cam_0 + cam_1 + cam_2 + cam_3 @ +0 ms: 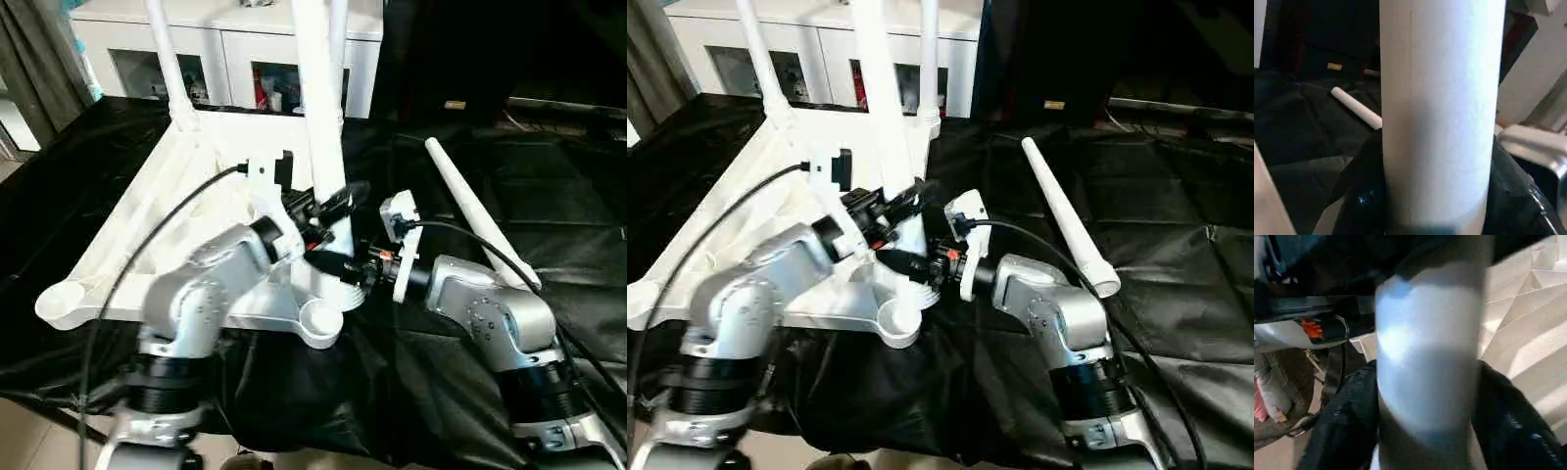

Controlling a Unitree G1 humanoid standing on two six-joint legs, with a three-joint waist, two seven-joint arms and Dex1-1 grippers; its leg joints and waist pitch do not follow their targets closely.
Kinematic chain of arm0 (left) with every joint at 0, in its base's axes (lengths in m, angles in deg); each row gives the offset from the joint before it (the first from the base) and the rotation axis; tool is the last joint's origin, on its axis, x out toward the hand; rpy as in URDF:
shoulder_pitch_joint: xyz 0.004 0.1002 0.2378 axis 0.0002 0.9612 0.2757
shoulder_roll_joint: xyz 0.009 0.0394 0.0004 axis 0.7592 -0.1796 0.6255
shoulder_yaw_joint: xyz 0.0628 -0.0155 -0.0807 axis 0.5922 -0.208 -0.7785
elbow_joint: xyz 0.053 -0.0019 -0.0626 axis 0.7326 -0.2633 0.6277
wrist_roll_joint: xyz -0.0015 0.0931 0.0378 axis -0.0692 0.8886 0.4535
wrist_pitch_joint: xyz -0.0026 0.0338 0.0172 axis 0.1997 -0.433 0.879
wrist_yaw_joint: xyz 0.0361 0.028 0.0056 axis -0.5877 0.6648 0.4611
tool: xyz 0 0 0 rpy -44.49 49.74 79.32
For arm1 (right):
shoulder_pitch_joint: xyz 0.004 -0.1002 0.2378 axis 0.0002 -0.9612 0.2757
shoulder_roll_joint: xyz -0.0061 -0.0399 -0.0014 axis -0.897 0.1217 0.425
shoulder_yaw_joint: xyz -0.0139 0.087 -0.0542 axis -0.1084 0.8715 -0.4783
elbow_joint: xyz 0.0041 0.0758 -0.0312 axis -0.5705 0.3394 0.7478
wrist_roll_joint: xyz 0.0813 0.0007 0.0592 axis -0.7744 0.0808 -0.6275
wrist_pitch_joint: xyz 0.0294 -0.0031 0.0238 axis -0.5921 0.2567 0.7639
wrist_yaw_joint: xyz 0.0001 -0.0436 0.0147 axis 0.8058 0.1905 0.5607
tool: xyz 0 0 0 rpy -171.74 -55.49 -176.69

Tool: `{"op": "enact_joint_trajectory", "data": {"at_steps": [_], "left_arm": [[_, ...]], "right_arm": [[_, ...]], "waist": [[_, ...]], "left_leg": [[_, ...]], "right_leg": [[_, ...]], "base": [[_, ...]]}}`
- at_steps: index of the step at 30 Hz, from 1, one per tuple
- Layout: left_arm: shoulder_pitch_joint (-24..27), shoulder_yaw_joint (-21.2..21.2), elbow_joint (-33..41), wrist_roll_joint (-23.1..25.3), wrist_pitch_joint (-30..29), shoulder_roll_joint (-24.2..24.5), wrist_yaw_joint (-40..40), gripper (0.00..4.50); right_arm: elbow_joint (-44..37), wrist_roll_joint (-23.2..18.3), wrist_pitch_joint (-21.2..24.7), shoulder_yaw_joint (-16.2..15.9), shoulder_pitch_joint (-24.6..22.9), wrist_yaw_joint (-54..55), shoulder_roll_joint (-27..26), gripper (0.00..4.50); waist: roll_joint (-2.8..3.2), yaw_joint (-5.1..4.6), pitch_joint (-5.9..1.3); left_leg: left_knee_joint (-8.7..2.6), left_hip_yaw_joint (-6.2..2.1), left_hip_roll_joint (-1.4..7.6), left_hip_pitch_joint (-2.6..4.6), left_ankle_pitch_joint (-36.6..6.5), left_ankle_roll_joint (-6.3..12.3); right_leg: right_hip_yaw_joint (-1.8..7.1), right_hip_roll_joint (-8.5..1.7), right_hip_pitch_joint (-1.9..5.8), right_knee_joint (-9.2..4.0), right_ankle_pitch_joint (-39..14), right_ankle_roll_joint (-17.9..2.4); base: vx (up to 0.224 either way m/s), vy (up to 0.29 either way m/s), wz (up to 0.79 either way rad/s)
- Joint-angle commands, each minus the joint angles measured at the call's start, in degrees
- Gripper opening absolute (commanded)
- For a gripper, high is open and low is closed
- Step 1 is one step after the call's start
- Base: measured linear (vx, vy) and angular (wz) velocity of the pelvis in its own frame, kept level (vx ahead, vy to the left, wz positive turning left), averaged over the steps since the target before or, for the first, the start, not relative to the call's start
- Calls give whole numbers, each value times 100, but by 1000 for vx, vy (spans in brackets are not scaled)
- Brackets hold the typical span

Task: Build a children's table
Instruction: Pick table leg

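The children's table top (pixel 162 211) lies upside down on black cloth, ribbed underside up. Two white legs stand in its far corner sockets (pixel 167 59) (pixel 929 59). A third leg (pixel 318 108) stands nearly upright at the top's right edge, just behind the near corner socket (pixel 321 321), which holds nothing. My left gripper (pixel 331 204) is shut on this leg, its black fingers (pixel 1364 196) on both sides of the tube. Lower on the same leg my right gripper (pixel 340 264) is shut too, fingers (pixel 1347 421) hugging it. The fourth leg (pixel 480 215) lies loose on the cloth to the right.
A white glass-door cabinet (pixel 235 49) stands behind the table. Black cloth (pixel 558 176) covers the work surface; its front edge drops off near my forearms. The left corner socket (pixel 59 299) is bare. Black cables run along both arms.
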Motion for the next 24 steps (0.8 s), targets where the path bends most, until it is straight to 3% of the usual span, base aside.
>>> {"op": "enact_joint_trajectory", "data": {"at_steps": [1, 7, 11, 20, 21, 24], "left_arm": [[48, 219, 184, 24, -25, 75, -265, 193], [24, 360, 238, -22, -40, 209, -537, 193], [35, 437, 301, -61, -47, 293, -752, 193], [53, 544, 412, -132, -48, 331, -993, 193], [51, 543, 411, -131, -46, 327, -996, 193], [44, 532, 407, -148, -43, 310, -1011, 193]], "right_arm": [[-18, -104, 197, 26, 136, -215, 166, 305], [55, -114, 398, -17, 224, -396, 366, 322], [101, -293, 686, -14, 294, -574, 492, 322], [172, -218, 906, -178, 324, -645, 566, 322], [188, -214, 903, -185, 328, -631, 568, 293], [184, -229, 933, -187, 325, -653, 576, 280]], "waist": [[-30, -8, -467], [-63, -1, -474], [-57, -2, -464], [-62, 1, -471], [-63, 0, -471], [-60, 3, -473]], "left_leg": [[-414, -183, 322, 145, -633, -3], [-404, -177, 320, 136, -578, 4], [-399, -173, 321, 137, -587, 32], [-400, -173, 322, 142, -588, -11], [-400, -173, 323, 140, -605, -24], [-400, -174, 321, 141, -602, -24]], "right_leg": [[253, -397, 271, -397, -582, -1182], [256, -408, 281, -386, -551, -1227], [258, -406, 274, -393, -640, -1239], [254, -408, 269, -392, -685, -1249], [256, -410, 271, -393, -697, -1243], [255, -407, 271, -389, -663, -1243]], "base": [[0, 0, 0], [0, 0, 0], [0, 0, 0], [0, 0, 0], [0, 0, 0], [0, 0, 0]]}}
